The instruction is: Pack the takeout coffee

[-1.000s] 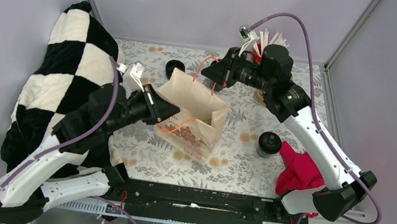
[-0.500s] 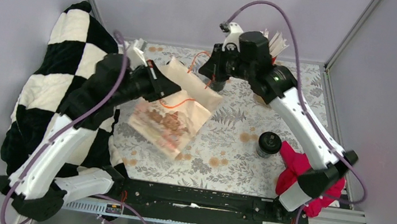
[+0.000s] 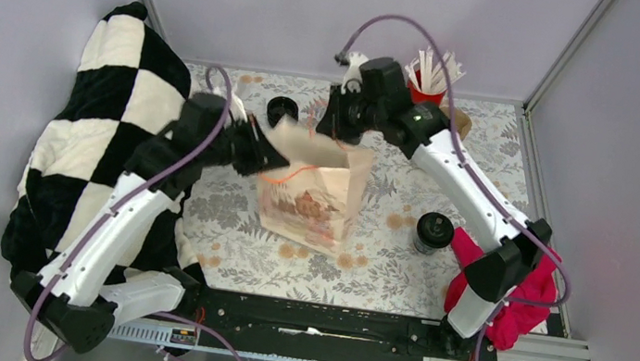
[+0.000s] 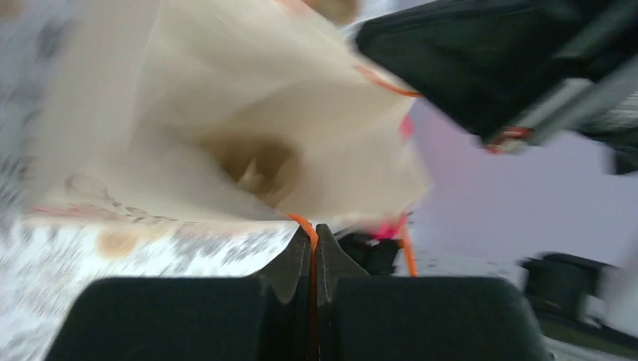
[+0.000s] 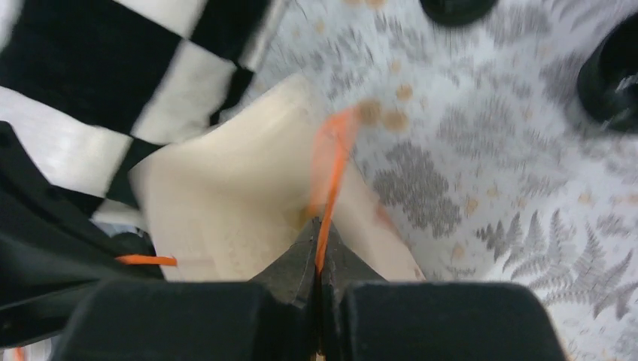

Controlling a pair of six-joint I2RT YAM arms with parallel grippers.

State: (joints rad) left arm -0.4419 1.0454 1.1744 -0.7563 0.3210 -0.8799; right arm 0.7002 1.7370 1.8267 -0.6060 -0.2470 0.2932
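A fern-and-flower printed cloth (image 3: pixel 390 190) covers the table, which is boxed in by plain lavender walls (image 3: pixel 320 12). A black-and-white checked blanket (image 3: pixel 101 114) fills the left of the frame, and a red cloth (image 3: pixel 518 314) lies at lower right. The paper bag (image 3: pixel 314 198) is upright at centre. The left gripper (image 4: pixel 312 248) is pinched tight on an orange handle (image 4: pixel 305 223), and the right gripper (image 5: pixel 320 252) on the second orange handle (image 5: pixel 335 150). The takeout coffee (image 3: pixel 433 233) stands on the printed cloth to the right of the bag, apart from it and just beside the red cloth.

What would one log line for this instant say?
left gripper: shut on orange handle | right gripper: shut on other orange handle | paper bag: upright between arms | takeout coffee: on table, right of bag, not packed
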